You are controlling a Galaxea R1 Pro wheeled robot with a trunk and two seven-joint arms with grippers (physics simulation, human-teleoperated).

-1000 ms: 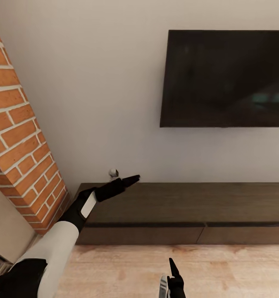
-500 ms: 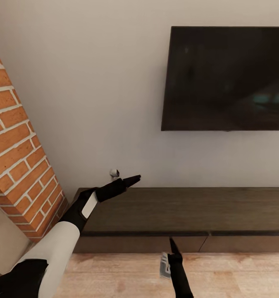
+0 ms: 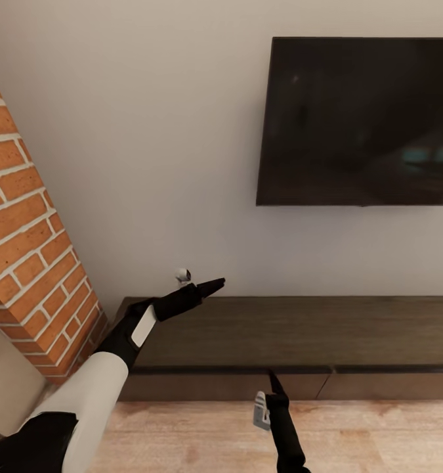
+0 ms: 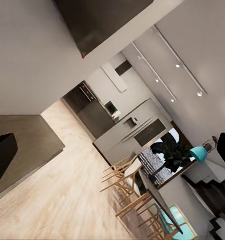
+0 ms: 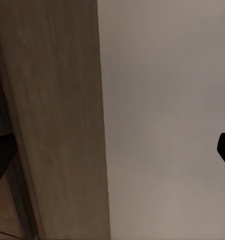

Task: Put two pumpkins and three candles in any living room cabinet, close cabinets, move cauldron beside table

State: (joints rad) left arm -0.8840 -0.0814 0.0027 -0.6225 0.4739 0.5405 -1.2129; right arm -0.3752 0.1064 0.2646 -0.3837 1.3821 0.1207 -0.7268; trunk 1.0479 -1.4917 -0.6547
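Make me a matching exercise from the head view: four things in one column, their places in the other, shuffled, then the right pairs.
Things:
1. television
2. brick column
3. cabinet
4. left end effector

Places:
A. at the picture's left edge
B. low along the wall, under the dark screen
C. mounted on the white wall, upper right
D. raised over the console's left end

Pairs: 1-C, 2-A, 3-B, 4-D

matt dark wood cabinet [image 3: 300, 328], rough brick column [image 3: 31, 249], glossy television [image 3: 359, 121].
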